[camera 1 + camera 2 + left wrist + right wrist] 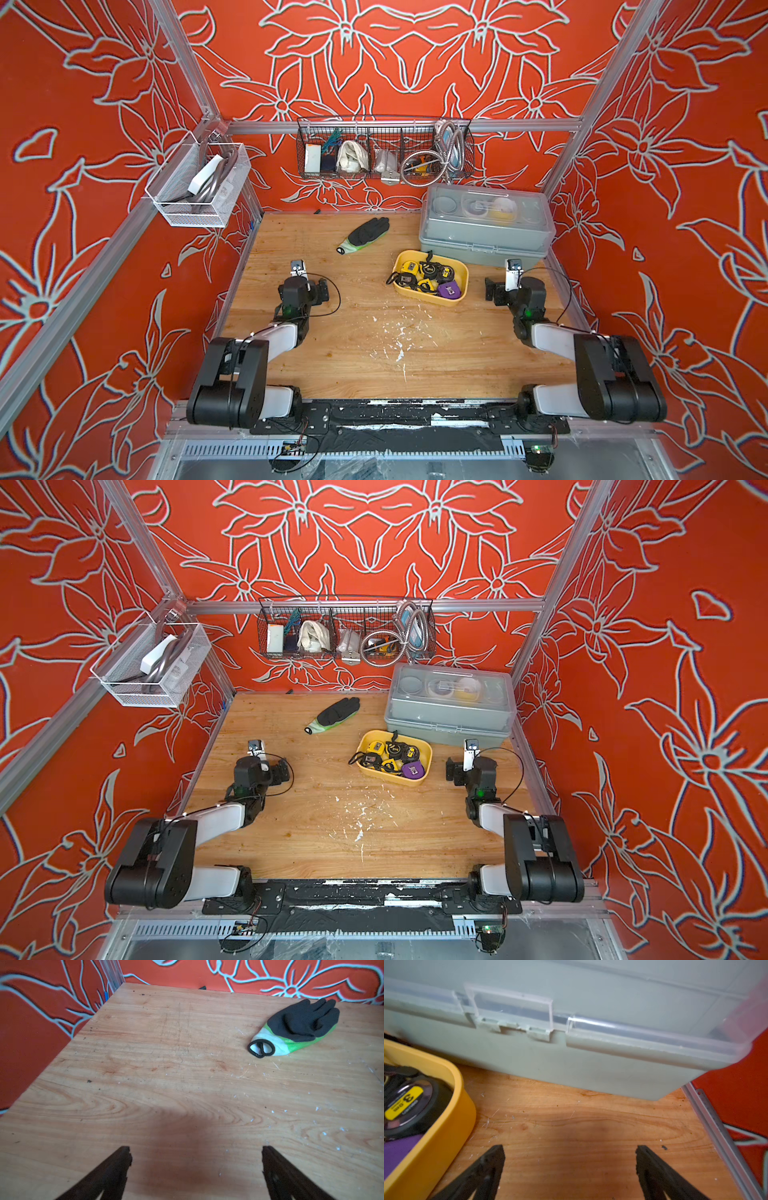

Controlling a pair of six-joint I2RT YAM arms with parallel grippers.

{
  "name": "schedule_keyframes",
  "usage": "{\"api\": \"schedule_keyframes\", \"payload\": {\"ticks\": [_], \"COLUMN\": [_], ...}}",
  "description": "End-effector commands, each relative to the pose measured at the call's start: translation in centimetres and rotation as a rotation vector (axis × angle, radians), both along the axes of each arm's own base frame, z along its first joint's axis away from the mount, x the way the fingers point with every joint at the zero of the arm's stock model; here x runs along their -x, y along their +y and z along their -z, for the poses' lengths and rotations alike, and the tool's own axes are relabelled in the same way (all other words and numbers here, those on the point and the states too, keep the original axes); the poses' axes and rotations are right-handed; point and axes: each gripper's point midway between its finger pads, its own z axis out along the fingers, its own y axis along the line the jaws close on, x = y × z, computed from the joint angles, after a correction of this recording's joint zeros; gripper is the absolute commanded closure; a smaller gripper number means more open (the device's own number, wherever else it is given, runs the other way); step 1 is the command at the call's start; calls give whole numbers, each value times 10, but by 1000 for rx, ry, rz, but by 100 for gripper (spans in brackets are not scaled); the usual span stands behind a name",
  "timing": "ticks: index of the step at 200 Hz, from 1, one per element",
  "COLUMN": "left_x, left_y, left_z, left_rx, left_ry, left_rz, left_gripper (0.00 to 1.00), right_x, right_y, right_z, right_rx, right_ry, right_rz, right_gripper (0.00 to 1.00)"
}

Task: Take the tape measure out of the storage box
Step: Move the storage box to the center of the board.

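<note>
Over toward the back right corner of the bench (374,353), the storage box (424,298) sits just in front of the grey case (486,232), packed with tape measures (436,272).

Your right gripper (570,1153) is the obvious pick. It hangs over bare wood just beside the box's right end, fingers spread wide, holding and touching nothing. The left gripper (196,1153) is the same, wide and empty, way off near the left edge with only the glove (299,1024) ahead of it.

I'd swing the right one over the rim and go for the purple tape measure (449,289) in the near right corner, since it looks least buried. Pinch across its flat sides and lift straight up. Watch the black straps (390,277), they look tangled enough to drag a neighbour out too.
</note>
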Motion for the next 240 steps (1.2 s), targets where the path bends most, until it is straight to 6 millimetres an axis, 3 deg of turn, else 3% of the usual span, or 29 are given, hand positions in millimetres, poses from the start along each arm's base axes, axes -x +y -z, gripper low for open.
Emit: {"api": "schedule_keyframes", "payload": {"ticks": [1,27,57,113,134,177,212,240], "left_x": [-1,2,19,66,80,93,92,89], "left_y": [-2,-30,-60,-102,-107,-106,-112,-119], "left_z": [-34,-55,-71,-63,-63,-65,-64,-65], "left_rx": [37,191,248,211,219,213,211,206], "left_ry": [107,243,341,438,428,433,453,468], "left_rz": [-3,70,113,215,238,251,262,279], "left_gripper": [0,0,0,0,0,0,0,0], "right_x": [-2,-4,2,6,6,7,2,4], "right_y": [-8,28,59,106,114,111,118,126], "right_z": [-31,-43,-28,-8,4,33,39,41], "right_rx": [-75,-260,-329,-337,-323,-264,-269,-258], "right_ry": [59,244,481,630,671,772,776,807], "right_rz": [82,-14,-85,-160,-154,-91,-97,-133], "right_gripper": [0,10,18,31,34,45,62,84]}}
